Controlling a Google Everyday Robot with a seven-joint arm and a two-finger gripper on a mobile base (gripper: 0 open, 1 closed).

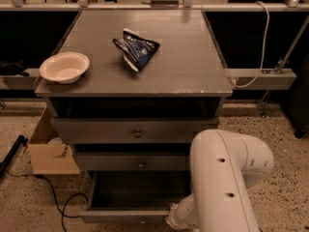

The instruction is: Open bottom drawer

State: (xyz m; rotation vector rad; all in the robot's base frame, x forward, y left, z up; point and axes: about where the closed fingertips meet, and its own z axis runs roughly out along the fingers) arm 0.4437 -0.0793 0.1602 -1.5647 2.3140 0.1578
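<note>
Bottom drawer (130,215): sits pulled out toward the camera at the foot of the grey cabinet (193,57), lowest of three fronts. Shows only a dark inner floor and walls. Middle drawer (130,163) and top drawer (135,129): lie flush, each with a small round knob.

Gripper (175,221): sits at the right end of the pulled-out front, under the white arm (227,178). Grip state: partly open.

White bowl (64,67): rests upright on the cabinet's left front corner, showing a pale interior. Blue packet (136,52): lies near the centre of the top, apart from the bowl.

Cardboard box (48,151): stands open on the floor left of the cabinet, holding something whitish.
</note>
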